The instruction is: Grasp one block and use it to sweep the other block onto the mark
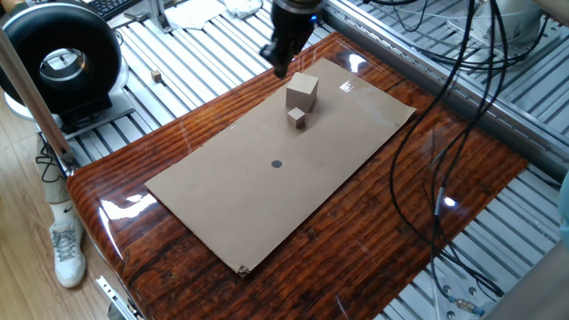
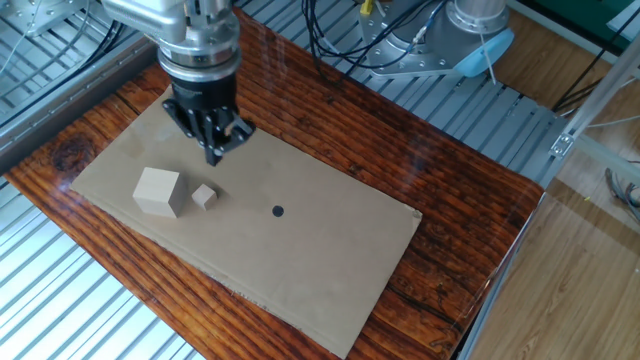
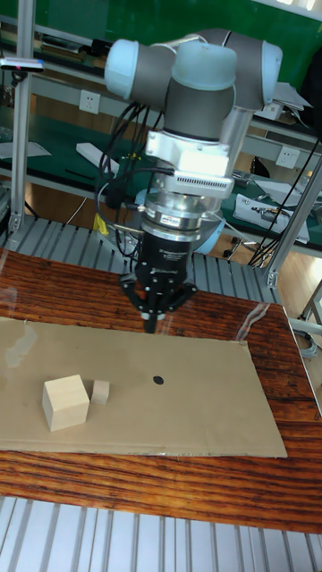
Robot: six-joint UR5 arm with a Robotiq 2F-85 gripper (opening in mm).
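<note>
the glossy wooden tabletop [image 1: 462,178] is carrying a sheet of brown cardboard [image 1: 222,196], and everything that matters is sitting on that sheet. the gripper [image 2: 215,150] is hanging above the cardboard with its fingers pressed together, holding nothing, off to one side of the blocks. the big pale block [image 2: 158,191] is resting flat, with the small tan block [image 2: 204,196] just beside it on the side facing the mark [image 2: 277,211]. so the lineup is looking handy: big cube, small cube, dot, roughly in a row. to do this step well the gripper is needing to spread wide, centre over the big block, and come down squarely without nudging the little one.
</note>
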